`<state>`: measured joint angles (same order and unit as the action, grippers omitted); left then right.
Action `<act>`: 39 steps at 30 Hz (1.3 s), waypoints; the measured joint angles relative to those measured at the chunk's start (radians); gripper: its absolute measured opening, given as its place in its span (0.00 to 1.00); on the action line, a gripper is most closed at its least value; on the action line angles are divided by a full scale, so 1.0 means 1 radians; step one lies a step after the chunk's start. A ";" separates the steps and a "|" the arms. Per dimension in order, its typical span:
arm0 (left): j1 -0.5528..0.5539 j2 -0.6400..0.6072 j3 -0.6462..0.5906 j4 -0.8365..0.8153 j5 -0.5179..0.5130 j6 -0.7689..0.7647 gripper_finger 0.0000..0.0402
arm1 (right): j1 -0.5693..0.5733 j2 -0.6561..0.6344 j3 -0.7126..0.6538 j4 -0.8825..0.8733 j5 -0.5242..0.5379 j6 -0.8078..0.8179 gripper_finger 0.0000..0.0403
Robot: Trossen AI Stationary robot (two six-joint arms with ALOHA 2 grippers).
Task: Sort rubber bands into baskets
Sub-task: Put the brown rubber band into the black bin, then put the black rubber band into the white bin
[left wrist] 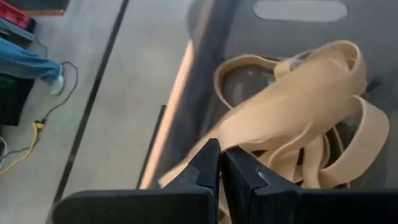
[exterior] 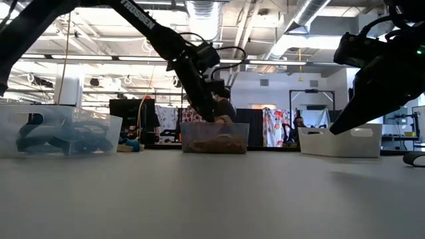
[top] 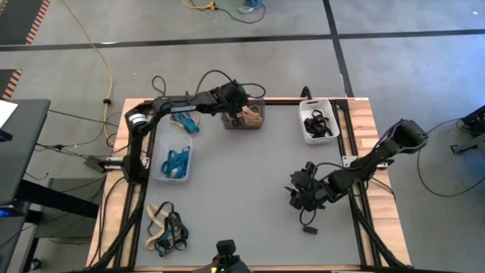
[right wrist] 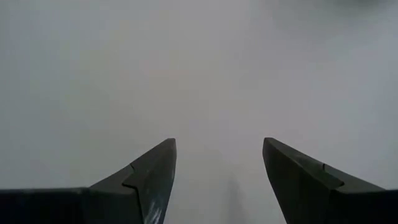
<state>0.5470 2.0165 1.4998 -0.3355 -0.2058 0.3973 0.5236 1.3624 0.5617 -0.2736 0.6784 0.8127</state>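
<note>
The dark grey basket (top: 244, 116) stands at the table's far edge with tan rubber bands (left wrist: 298, 118) piled in it. My left gripper (top: 239, 105) hangs just over it, shut on a tan band (left wrist: 186, 171). The clear basket (top: 173, 161) at the left holds blue bands. The white basket (top: 318, 125) at the far right holds black ones. Loose bands (top: 167, 229) in tan, black and blue lie near the front left corner, and one blue band (top: 185, 123) lies by the left arm. My right gripper (top: 299, 196) stands open over bare table, with nothing between its fingers (right wrist: 155, 180). My left gripper pinches a flat tan band (left wrist: 186, 171) between its two fingertips (left wrist: 208, 168). The fingers slant down from the table's left side into the dark grey basket (exterior: 214, 139). The band trails off both sides of the fingertips and meets the pile in the basket.
Black rails run along the table's left and right edges (top: 355, 152). A wide stretch of grey table top (top: 250, 197) lies between the baskets and the front edge. A small dark piece (top: 308, 228) lies in front of my right gripper.
</note>
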 joint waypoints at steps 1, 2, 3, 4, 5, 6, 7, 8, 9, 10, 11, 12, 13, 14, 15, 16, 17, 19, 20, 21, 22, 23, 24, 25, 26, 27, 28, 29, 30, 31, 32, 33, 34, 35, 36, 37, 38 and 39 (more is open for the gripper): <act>-0.004 0.008 0.000 0.001 0.000 0.000 0.00 | 0.000 0.000 0.000 0.000 0.002 0.000 0.67; -0.009 0.016 0.000 0.002 0.000 0.002 0.01 | 0.000 0.000 0.000 0.000 0.002 0.000 0.67; -0.012 0.023 0.000 0.002 0.000 0.002 0.02 | 0.000 0.000 0.000 0.000 0.002 0.000 0.67; -0.018 0.030 0.000 0.004 -0.003 0.005 0.03 | 0.000 0.000 0.000 0.000 0.002 0.000 0.67; -0.021 0.032 0.000 0.008 -0.007 0.008 0.05 | 0.000 0.000 0.000 0.000 0.002 0.000 0.67; -0.024 0.033 0.000 0.007 -0.009 0.009 0.07 | 0.000 0.000 0.000 -0.001 0.002 0.000 0.67; -0.026 0.033 0.000 0.008 -0.008 0.009 0.10 | 0.000 0.000 0.000 -0.001 0.002 0.000 0.67; -0.029 0.032 0.000 0.011 -0.008 0.009 0.13 | 0.000 0.000 0.000 -0.002 0.002 0.000 0.67; -0.031 0.032 0.000 0.011 -0.009 0.008 0.16 | 0.000 0.000 0.000 -0.002 0.003 0.000 0.67; -0.035 0.032 0.000 0.009 -0.013 0.008 0.19 | 0.000 0.000 0.000 -0.003 0.003 0.000 0.67; -0.037 0.031 0.000 0.004 -0.019 0.005 0.23 | 0.000 0.000 0.000 -0.003 0.003 0.000 0.67; -0.040 0.029 0.000 0.001 -0.024 0.004 0.26 | 0.000 0.000 0.000 -0.003 0.003 0.000 0.67; -0.044 0.026 0.000 0.002 -0.033 0.004 0.29 | 0.000 0.000 0.000 -0.003 0.003 0.000 0.67; -0.049 0.023 0.000 0.003 -0.041 0.003 0.32 | 0.000 0.000 0.000 -0.004 0.003 0.000 0.67; -0.053 0.020 0.000 0.000 -0.050 0.003 0.34 | 0.000 0.000 0.000 -0.006 0.003 0.000 0.67; -0.058 0.019 0.000 -0.007 -0.061 0.003 0.36 | 0.000 0.000 0.000 -0.009 0.002 0.001 0.67; -0.064 0.018 0.000 -0.014 -0.072 0.004 0.38 | 0.000 0.000 0.000 -0.011 0.002 0.002 0.67; -0.075 0.015 0.000 -0.022 -0.096 0.009 0.40 | 0.000 0.000 0.000 -0.010 0.001 0.002 0.67; -0.079 0.008 -0.001 -0.034 -0.105 0.009 0.41 | 0.000 0.000 0.000 -0.011 0.001 0.002 0.67; -0.085 0.000 -0.001 -0.039 -0.115 0.011 0.41 | 0.000 0.000 0.000 -0.013 -0.001 0.002 0.67; -0.090 -0.009 -0.001 -0.038 -0.118 0.014 0.42 | 0.000 0.000 0.000 -0.020 -0.003 0.007 0.67; -0.096 -0.021 -0.001 -0.042 -0.120 0.016 0.42 | 0.000 0.000 0.001 -0.033 -0.003 0.018 0.67; -0.101 -0.033 -0.001 -0.048 -0.121 0.016 0.42 | 0.000 0.000 0.001 -0.056 -0.004 0.037 0.67; -0.108 -0.044 -0.001 -0.051 -0.121 0.016 0.42 | 0.000 0.000 0.001 -0.083 -0.006 0.060 0.67; -0.115 -0.055 -0.001 -0.055 -0.121 0.010 0.42 | 0.000 0.000 0.001 -0.115 -0.012 0.087 0.67; -0.123 -0.070 -0.001 -0.059 -0.120 0.007 0.42 | 0.000 0.000 0.001 -0.148 -0.022 0.116 0.67; -0.131 -0.084 -0.001 -0.067 -0.115 0.001 0.42 | 0.000 0.000 0.001 -0.184 -0.032 0.148 0.67; -0.141 -0.098 -0.001 -0.074 -0.105 -0.005 0.42 | 0.000 0.000 0.001 -0.221 -0.043 0.180 0.67; -0.151 -0.112 -0.001 -0.078 -0.087 -0.015 0.42 | 0.000 0.000 0.001 -0.257 -0.057 0.212 0.67; -0.162 -0.124 -0.001 -0.085 -0.061 -0.026 0.42 | 0.000 0.000 0.001 -0.291 -0.073 0.244 0.67; -0.175 -0.133 0.000 -0.094 -0.033 -0.041 0.42 | 0.000 0.000 0.001 -0.324 -0.090 0.273 0.67; -0.189 -0.139 -0.001 -0.102 -0.005 -0.056 0.42 | 0.000 0.000 0.001 -0.355 -0.106 0.299 0.67; -0.204 -0.142 -0.001 -0.107 0.021 -0.072 0.42 | 0.000 0.000 0.001 -0.382 -0.123 0.323 0.67; -0.221 -0.143 -0.001 -0.111 0.044 -0.085 0.42 | 0.000 0.000 0.001 -0.405 -0.142 0.342 0.67; -0.238 -0.143 -0.001 -0.117 0.061 -0.095 0.42 | 0.000 0.000 0.001 -0.423 -0.161 0.356 0.67; -0.257 -0.143 -0.001 -0.126 0.073 -0.100 0.42 | 0.000 0.000 0.001 -0.438 -0.178 0.365 0.67; -0.277 -0.142 -0.001 -0.135 0.077 -0.101 0.42 | 0.000 0.000 0.001 -0.453 -0.196 0.367 0.67; -0.300 -0.139 -0.001 -0.137 0.078 -0.102 0.42 | 0.000 -0.001 0.001 -0.461 -0.212 0.368 0.67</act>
<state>0.2474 1.8780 1.4991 -0.4723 -0.1280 0.2956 0.5232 1.3615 0.5625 -0.7350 0.4661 1.1811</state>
